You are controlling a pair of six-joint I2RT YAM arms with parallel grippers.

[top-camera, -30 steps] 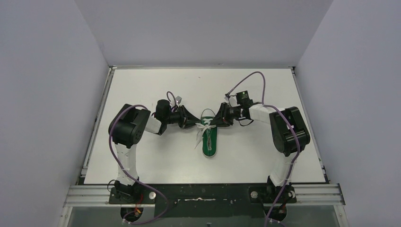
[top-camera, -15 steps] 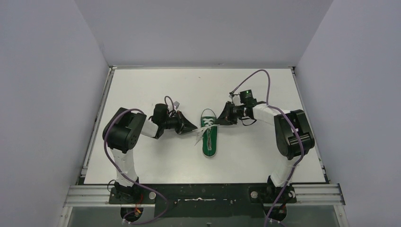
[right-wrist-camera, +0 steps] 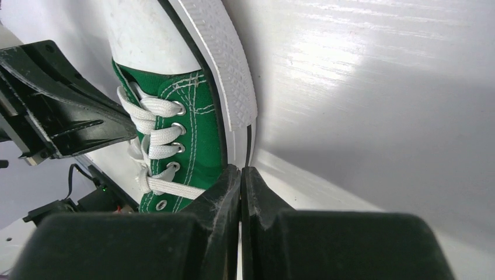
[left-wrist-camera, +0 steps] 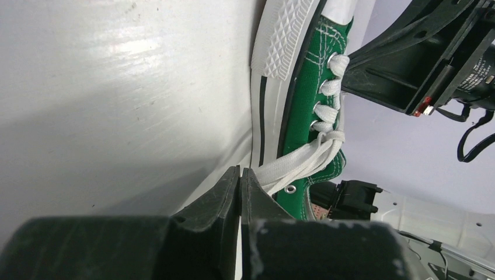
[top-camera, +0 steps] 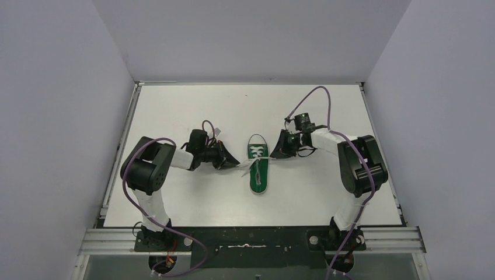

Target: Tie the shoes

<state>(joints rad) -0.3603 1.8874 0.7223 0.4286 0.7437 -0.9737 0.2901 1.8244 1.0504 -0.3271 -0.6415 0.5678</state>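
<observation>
Two wrist views show left gripper (left-wrist-camera: 240,175) and right gripper (right-wrist-camera: 240,172) pinched shut on laces (left-wrist-camera: 295,164); top view shows table (top-camera: 192,111) room around shoe (top-camera: 258,176).

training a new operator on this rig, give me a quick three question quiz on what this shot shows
1. True or false: the left gripper is shut on a lace.
2. Relative to the arm bases in the top view, the toe of the sneaker points: A) toward them, B) away from them, C) sideways.
3. Fill in: the right gripper holds a lace end on the sneaker's ___ side.
Key: 1 true; 2 B; 3 right.
</observation>
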